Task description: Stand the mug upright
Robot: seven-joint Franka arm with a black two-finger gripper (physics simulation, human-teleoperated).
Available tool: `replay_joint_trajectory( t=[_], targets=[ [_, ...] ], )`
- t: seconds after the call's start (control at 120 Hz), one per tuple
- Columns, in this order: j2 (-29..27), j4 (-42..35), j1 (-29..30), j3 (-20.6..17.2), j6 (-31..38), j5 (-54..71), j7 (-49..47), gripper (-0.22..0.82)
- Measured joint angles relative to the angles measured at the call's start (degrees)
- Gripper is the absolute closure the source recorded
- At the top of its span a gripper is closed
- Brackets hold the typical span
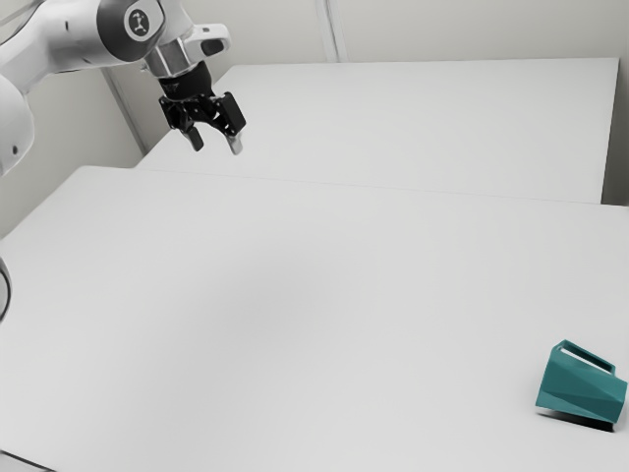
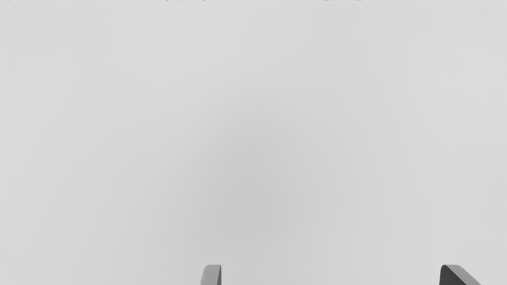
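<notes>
High over the table, toward the exterior view's upper left, my gripper (image 1: 216,146) hangs open and holds nothing. Its two fingertips stand wide apart in the wrist view, where the gripper (image 2: 330,275) has bare table surface below it. A teal mug (image 1: 582,385) lies on its side near the exterior view's lower right corner, far from the gripper. The mug's handle (image 1: 588,356) is on its upper side.
The white table (image 1: 295,295) spreads under the arm and the mug. Behind it, a second pale surface (image 1: 413,123) stretches toward the back walls. A dark line, perhaps a cable (image 1: 28,461), shows at the exterior view's lower left corner.
</notes>
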Motion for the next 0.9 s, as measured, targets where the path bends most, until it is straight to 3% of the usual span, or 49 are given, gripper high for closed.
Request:
replay_joint_trajectory(
  t=[0.3, 0.5, 0.758, 0.9],
  targets=[
    [-0.04, -0.72, 0.02, -0.03, 0.21, -0.76, 0.05, 0.00],
    [-0.03, -7.34, 0.28, -1.91, 2.32, -14.36, -0.03, 0.00],
    [-1.64, -20.03, -0.62, -10.43, 15.33, -25.65, 0.20, 0.00],
    [-1.21, -24.42, -3.89, -11.76, 24.22, -30.07, 0.17, 0.00]
  ],
)
